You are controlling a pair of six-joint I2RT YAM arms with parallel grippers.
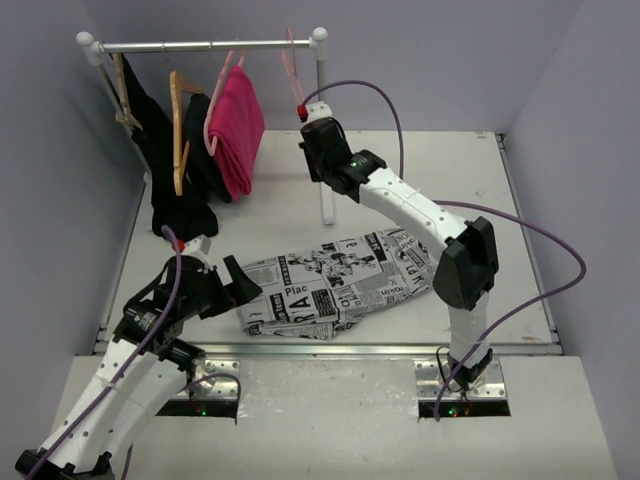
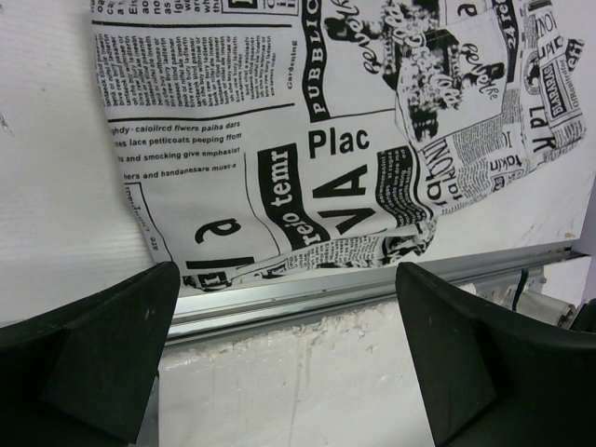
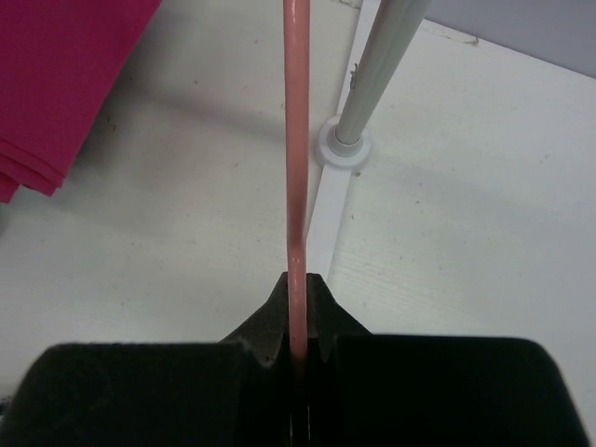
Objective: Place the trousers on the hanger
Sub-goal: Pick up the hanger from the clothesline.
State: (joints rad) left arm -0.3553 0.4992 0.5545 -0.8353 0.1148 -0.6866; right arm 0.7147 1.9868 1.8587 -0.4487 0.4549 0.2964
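Observation:
The trousers (image 1: 335, 280), white with black newspaper print, lie folded on the table near its front edge; they fill the upper part of the left wrist view (image 2: 317, 130). The thin pink hanger (image 1: 291, 70) hangs from the rail's right end, at the back middle. My right gripper (image 1: 312, 125) is shut on the hanger's lower wire (image 3: 296, 168), which runs straight up from between its jaws. My left gripper (image 1: 232, 288) is open and empty, just left of the trousers' left end, low over the table's front edge.
A metal rail (image 1: 210, 45) on white posts spans the left half of the back. It bears black garments (image 1: 165, 160) on wooden hangers (image 1: 178, 130) and a bright pink garment (image 1: 237, 130). The rack's right post (image 3: 372, 74) stands beside the held hanger. A metal strip (image 2: 372, 284) lines the table's front edge.

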